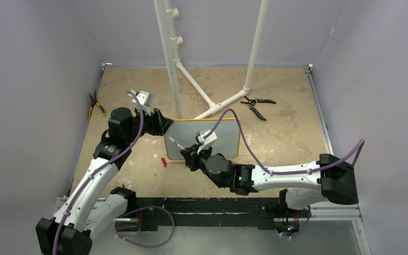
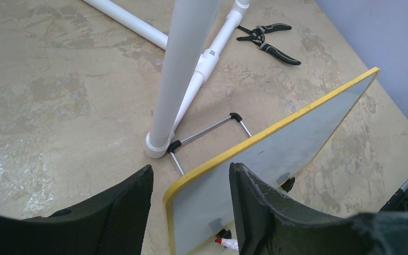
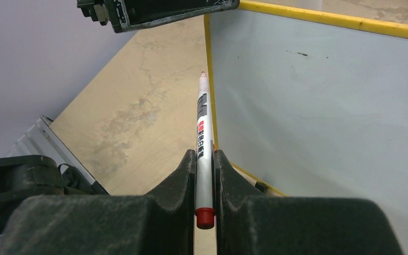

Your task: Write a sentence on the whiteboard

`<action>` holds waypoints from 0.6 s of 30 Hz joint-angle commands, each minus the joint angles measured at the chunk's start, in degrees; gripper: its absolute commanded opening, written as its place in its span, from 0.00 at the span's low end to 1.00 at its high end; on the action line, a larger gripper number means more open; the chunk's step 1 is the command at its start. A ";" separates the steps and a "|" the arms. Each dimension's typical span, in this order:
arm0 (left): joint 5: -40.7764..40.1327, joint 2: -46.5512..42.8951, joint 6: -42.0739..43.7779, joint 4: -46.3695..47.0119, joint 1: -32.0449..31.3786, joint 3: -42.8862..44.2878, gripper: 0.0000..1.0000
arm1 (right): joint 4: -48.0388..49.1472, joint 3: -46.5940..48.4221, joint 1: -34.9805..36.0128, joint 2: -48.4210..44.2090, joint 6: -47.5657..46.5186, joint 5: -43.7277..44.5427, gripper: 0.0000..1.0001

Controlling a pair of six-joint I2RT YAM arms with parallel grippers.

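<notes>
Straddling a top corner of the whiteboard with the left end effector half-spread, unclamped, and pinching a marker tight in the right end effector, tip straight ahead, just beside the whiteboard's edge.

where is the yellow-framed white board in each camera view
Top external: the yellow-framed whiteboard stands centre, between the arms.
Left wrist: lower right, its corner between the black fingers.
Right wrist: fills the right, past the white marker pen.
Shared landmark: the left gripper at its upper left corner.

Soft, even overhead light, faint shadows, dull sheen on the whiteboard, slight blur on the right claw.
</notes>
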 commanded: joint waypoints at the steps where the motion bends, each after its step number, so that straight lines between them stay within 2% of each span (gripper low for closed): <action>1: 1.57 0.56 -0.73 2.71 0.39 -0.63 0.52 | 3.24 3.10 -0.92 0.58 -2.03 1.41 0.00; 18: 3.10 2.01 -0.96 3.06 0.39 -0.67 0.44 | 8.94 4.53 -5.55 3.47 -5.43 -3.51 0.00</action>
